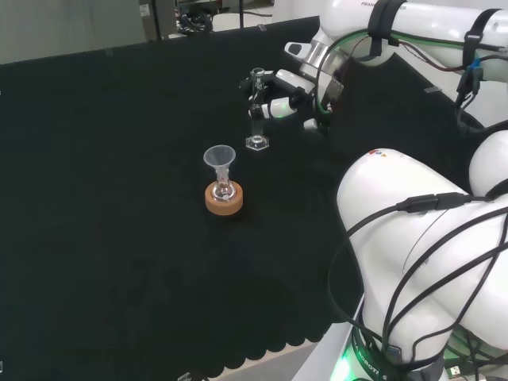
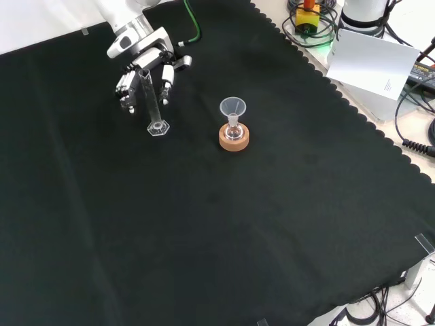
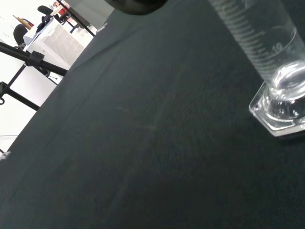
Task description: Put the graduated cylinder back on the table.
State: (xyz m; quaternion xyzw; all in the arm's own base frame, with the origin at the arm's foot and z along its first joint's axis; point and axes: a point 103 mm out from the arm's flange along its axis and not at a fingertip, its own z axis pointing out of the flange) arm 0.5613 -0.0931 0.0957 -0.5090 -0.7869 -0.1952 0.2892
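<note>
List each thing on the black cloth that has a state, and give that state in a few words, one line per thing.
Graduated cylinder: upright, base on or just above the cloth, no liquid visible.
Robot hand: fingers spread open on either side of the cylinder's upper part.
Funnel: upright, stem in the small flask, looks empty.
Small flask: upright, seated in the cork ring.
Cork ring: flat on the cloth, bearing the flask.
</note>
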